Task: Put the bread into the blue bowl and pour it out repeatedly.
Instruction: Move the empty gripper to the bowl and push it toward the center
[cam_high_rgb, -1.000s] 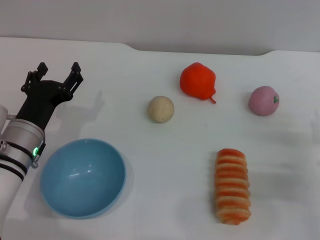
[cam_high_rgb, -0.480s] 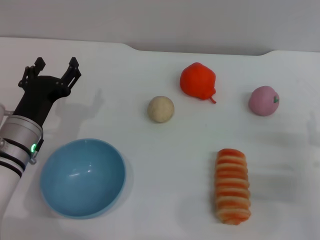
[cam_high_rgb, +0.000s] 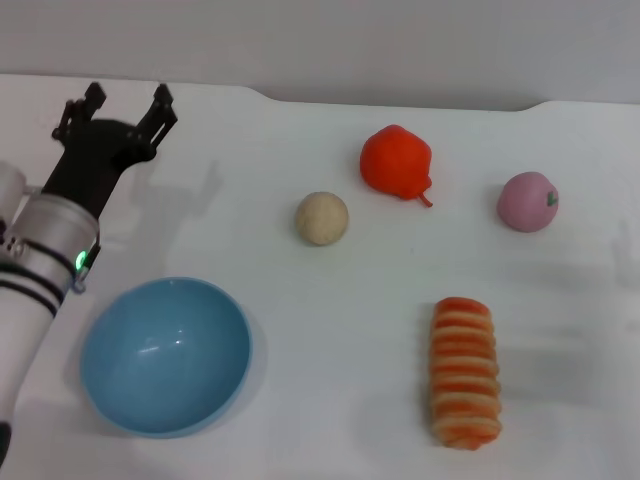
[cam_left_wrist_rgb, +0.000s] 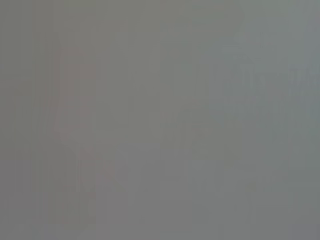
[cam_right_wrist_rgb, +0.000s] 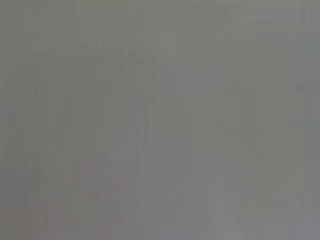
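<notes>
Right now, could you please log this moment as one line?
left gripper: open, empty, behind blue bowl | bread: on table, untouched | right arm: unseen

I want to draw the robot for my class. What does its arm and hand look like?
Only the left arm shows. It is a round silver-white tube with thin black rings and a small glowing green light. The left hand is matte black and angular, ending in two short knobbly fingers. The right arm is out of view.

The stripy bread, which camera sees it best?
The head view. The bread lies whole on the white table, away from the blue bowl. Both wrist views show only blank grey, no bread.
</notes>
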